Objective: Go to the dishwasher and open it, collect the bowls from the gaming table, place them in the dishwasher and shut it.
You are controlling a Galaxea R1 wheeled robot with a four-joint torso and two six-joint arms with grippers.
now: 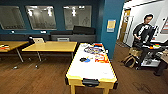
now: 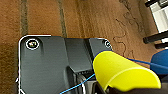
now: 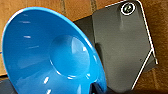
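Note:
The gaming table (image 1: 92, 71), white-topped with a yellow edge, stands just ahead in the head view. Colourful game boards (image 1: 96, 51) cover its far half. A small dark bowl (image 1: 82, 59) and a blue round thing (image 1: 87, 60) lie near its middle. In the left wrist view a yellow bowl (image 2: 120, 71) hangs above the brown floor, with my left gripper (image 2: 110, 87) shut on its lower edge. A glossy blue bowl (image 3: 50, 52) looms large in the right wrist view, and my right gripper (image 3: 96, 88) is shut on its rim.
Wooden tables (image 1: 50, 46) stand left of the gaming table, one with a laptop (image 1: 38, 40). A blue pillar (image 1: 111, 25) rises behind it. At the right a person (image 1: 143, 30) stands at a control rig, with a bag (image 1: 130, 60) on the floor.

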